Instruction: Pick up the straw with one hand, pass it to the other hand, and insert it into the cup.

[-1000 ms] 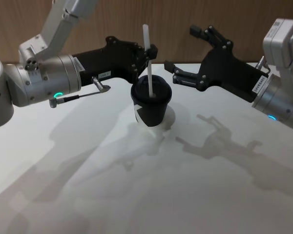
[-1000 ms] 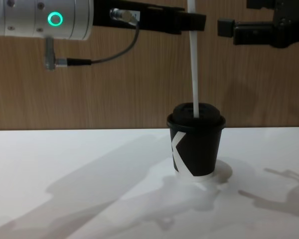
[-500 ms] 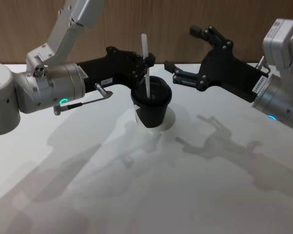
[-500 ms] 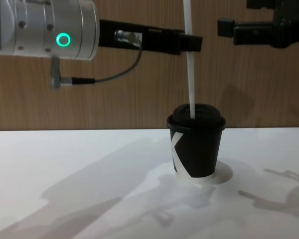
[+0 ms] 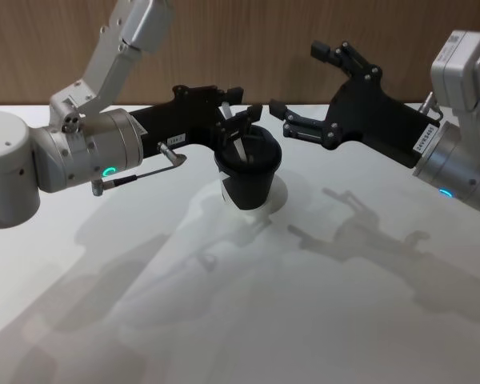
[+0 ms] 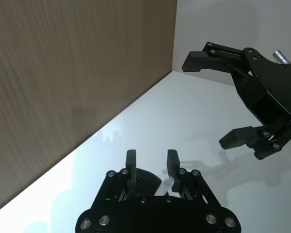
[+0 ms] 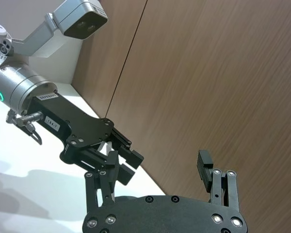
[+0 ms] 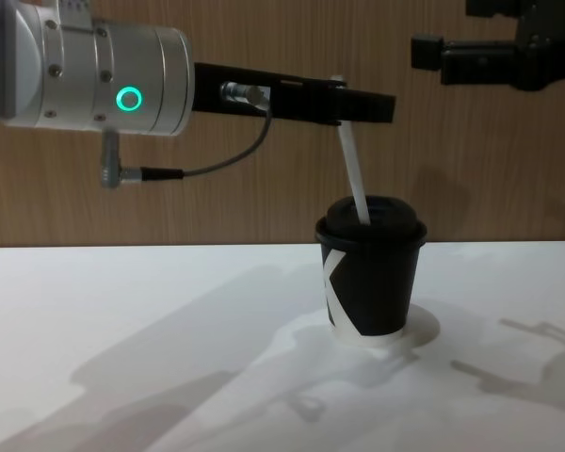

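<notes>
While the cup (image 8: 371, 266) stands upright on the white counter (image 8: 169, 358), the straw (image 8: 352, 172) leans in its lid, lower end in the lid hole and top tilted toward the left gripper (image 8: 363, 104). That gripper hangs just above the cup with its fingers (image 6: 172, 162) spread apart, the straw's top between them. To the right and apart from the cup, the right gripper (image 5: 304, 92) hovers, fingers wide open.
</notes>
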